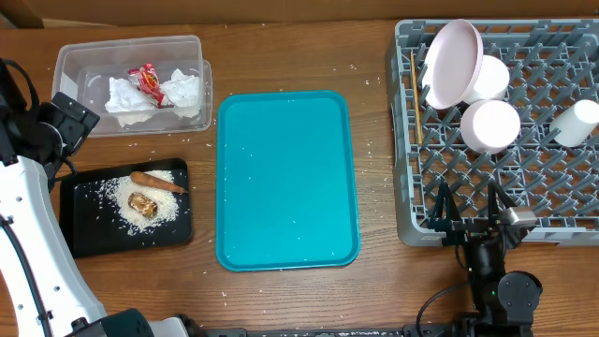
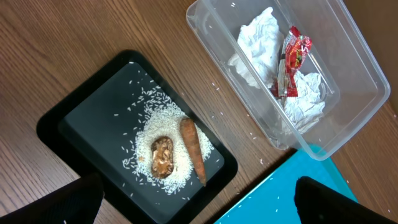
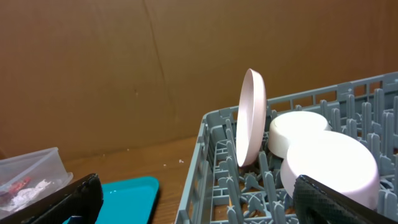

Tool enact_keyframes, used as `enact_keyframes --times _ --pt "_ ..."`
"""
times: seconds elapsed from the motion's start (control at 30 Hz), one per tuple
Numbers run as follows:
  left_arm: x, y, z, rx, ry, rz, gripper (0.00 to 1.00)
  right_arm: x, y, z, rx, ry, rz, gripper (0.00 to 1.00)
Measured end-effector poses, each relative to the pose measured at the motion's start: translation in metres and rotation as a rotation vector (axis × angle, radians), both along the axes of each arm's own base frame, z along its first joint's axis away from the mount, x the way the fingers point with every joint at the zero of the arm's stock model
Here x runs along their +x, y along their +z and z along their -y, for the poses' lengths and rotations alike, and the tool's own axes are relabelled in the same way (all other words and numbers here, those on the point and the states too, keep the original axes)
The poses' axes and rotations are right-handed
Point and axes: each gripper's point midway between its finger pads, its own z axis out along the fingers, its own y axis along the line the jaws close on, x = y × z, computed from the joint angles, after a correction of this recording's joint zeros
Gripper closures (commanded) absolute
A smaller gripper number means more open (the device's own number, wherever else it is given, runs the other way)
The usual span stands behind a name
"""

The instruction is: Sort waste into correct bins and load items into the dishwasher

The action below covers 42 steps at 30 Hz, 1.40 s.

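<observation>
Rack [image 1: 402,187] at 3 o'clock: 1 upright plate [image 1: 454,64], 2 white dishes [image 1: 490,125], 1 cup [image 1: 576,122], 1 stick [image 1: 413,94]. Tub [image 1: 131,42] at 10: 2 napkins [image 1: 126,94], 1 wrapper [image 1: 147,80]. Black tray [image 1: 89,229] at 8: rice [image 1: 117,192], 1 food stick [image 1: 157,181], 1 lump [image 1: 142,201]. Left fingers [image 2: 68,202] and right fingers [image 3: 342,199] spread wide, holding nothing.

Overhead: grey dish rack [image 1: 401,140] runs past the right edge, cropping the small white cup [image 1: 576,122]. Left wrist: only a corner of the teal tray [image 2: 280,193] shows; the clear tub [image 2: 339,59] is cut at the top.
</observation>
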Motion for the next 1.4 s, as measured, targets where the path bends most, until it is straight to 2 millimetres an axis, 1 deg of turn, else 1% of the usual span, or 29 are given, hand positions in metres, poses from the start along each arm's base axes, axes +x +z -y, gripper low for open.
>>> enact_keyframes --times 0.07,0.2,1.4 --pt "0.000 0.000 0.000 0.000 0.000 0.000 0.00 0.000 -0.006 0.000 0.001 -0.001 -0.023 0.00" --pt "0.000 0.000 0.000 0.000 0.000 0.000 0.00 0.001 -0.028 0.000 0.004 -0.002 -0.116 0.00" --pt "0.000 0.000 0.000 0.000 0.000 0.000 0.00 0.001 -0.029 0.003 0.005 -0.019 -0.117 0.00"
